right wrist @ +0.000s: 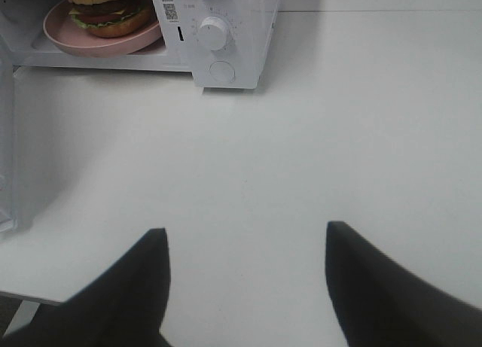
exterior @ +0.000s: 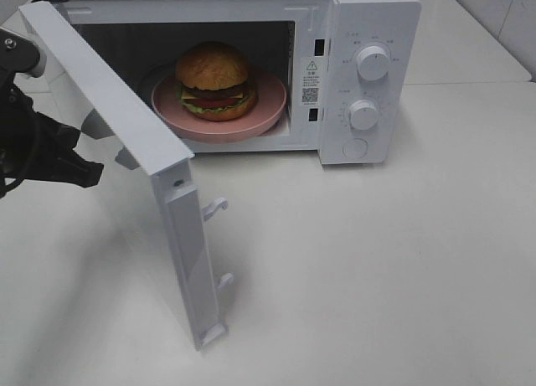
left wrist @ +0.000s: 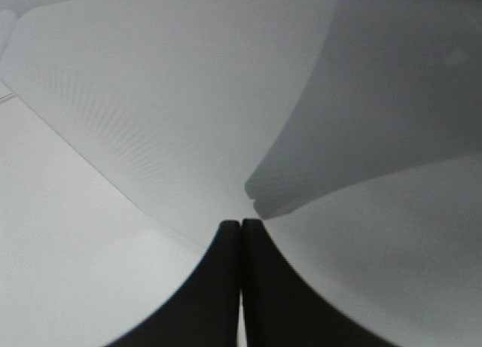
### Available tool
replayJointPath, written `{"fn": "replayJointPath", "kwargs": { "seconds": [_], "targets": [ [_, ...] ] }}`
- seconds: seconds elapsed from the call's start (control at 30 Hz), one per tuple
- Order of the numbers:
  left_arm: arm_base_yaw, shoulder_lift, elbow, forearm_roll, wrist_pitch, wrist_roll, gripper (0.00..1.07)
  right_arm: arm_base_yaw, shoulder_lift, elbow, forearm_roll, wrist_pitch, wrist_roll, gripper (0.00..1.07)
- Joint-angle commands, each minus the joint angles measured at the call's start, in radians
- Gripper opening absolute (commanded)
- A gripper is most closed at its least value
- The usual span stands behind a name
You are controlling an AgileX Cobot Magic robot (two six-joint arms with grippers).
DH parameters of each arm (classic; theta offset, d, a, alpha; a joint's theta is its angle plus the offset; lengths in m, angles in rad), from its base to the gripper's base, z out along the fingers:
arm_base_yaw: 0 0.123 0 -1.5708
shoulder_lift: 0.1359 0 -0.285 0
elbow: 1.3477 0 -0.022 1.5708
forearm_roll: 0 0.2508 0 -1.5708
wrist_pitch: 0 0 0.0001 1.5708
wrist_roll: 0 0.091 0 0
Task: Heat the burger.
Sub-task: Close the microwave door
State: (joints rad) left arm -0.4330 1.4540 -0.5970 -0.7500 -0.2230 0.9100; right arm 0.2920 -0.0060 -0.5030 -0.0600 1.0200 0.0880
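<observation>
The burger (exterior: 214, 80) sits on a pink plate (exterior: 270, 101) inside the white microwave (exterior: 368, 34), whose door (exterior: 126, 110) stands wide open toward the front left. My left gripper (exterior: 84, 170) is behind the door's outer face, and its fingers (left wrist: 226, 287) are pressed together with nothing between them. In the left wrist view the left gripper (left wrist: 241, 223) has its tips right at the door panel (left wrist: 173, 121); contact is unclear. My right gripper (right wrist: 247, 235) hovers open over bare table, well in front of the microwave, with the burger (right wrist: 102, 8) far ahead of it.
Two round knobs (exterior: 373, 62) (exterior: 363, 115) and a round button (exterior: 355, 148) sit on the microwave's control panel. Two latch hooks (exterior: 214, 208) stick out of the door's free edge. The white table (exterior: 377, 260) spreads in front and to the right.
</observation>
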Motion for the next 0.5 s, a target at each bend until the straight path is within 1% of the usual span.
{"fn": "replayJointPath", "kwargs": {
  "seconds": [0.03, 0.23, 0.3, 0.5],
  "targets": [
    [-0.007, 0.031, -0.036, -0.011, -0.011, -0.011, 0.0, -0.004, -0.025, 0.001, -0.001, -0.016, -0.011, 0.58],
    [-0.007, 0.07, -0.082, -0.011, -0.01, -0.012, 0.0, -0.004, -0.025, 0.001, -0.001, -0.016, -0.011, 0.58],
    [-0.007, 0.093, -0.113, -0.011, -0.005, -0.012, 0.0, -0.004, -0.025, 0.001, -0.001, -0.016, -0.011, 0.57],
    [-0.007, 0.124, -0.15, -0.011, 0.003, -0.012, 0.0, -0.004, -0.025, 0.001, -0.001, -0.016, -0.011, 0.57]
  ]
}}
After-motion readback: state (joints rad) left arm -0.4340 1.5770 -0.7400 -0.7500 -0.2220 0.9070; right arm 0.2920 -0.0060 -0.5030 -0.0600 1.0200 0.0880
